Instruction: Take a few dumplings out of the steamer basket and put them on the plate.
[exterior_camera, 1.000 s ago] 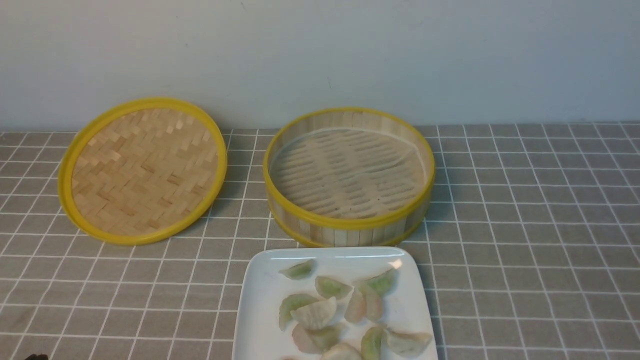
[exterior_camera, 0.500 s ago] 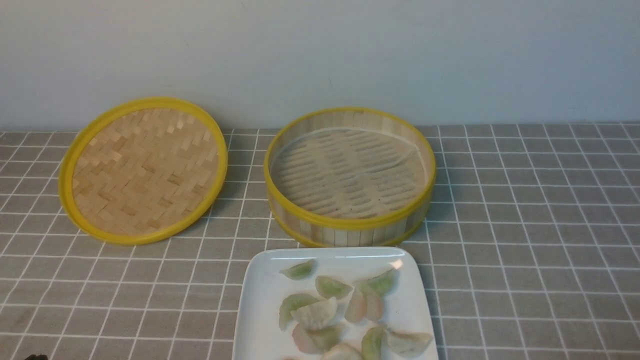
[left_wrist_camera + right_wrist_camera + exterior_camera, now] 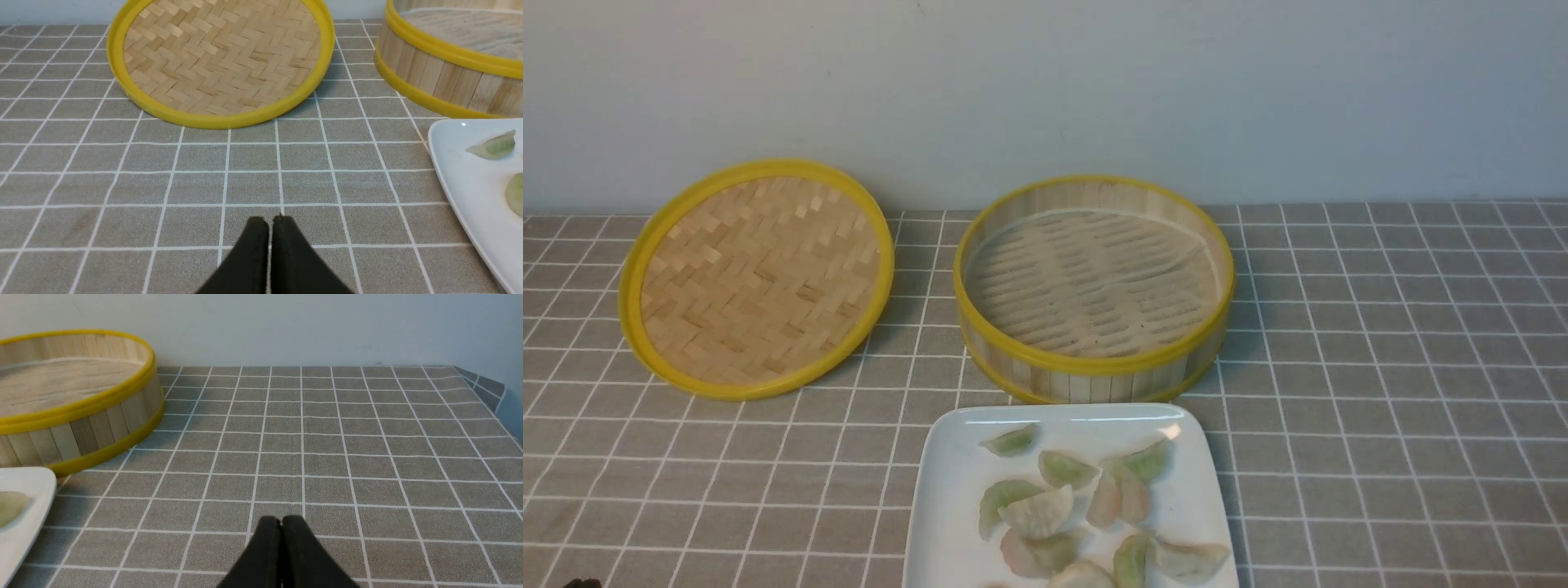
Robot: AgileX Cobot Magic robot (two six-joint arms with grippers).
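The steamer basket stands at the back middle of the table with nothing on its slatted floor. It also shows in the left wrist view and the right wrist view. The white plate lies just in front of it and holds several dumplings. The plate's corner shows in the left wrist view with a green dumpling, and in the right wrist view. My left gripper is shut and empty, low over the cloth left of the plate. My right gripper is shut and empty, right of the plate.
The flat woven lid with a yellow rim leans against the back wall at the left, also in the left wrist view. A grey checked cloth covers the table. The table's right edge shows in the right wrist view.
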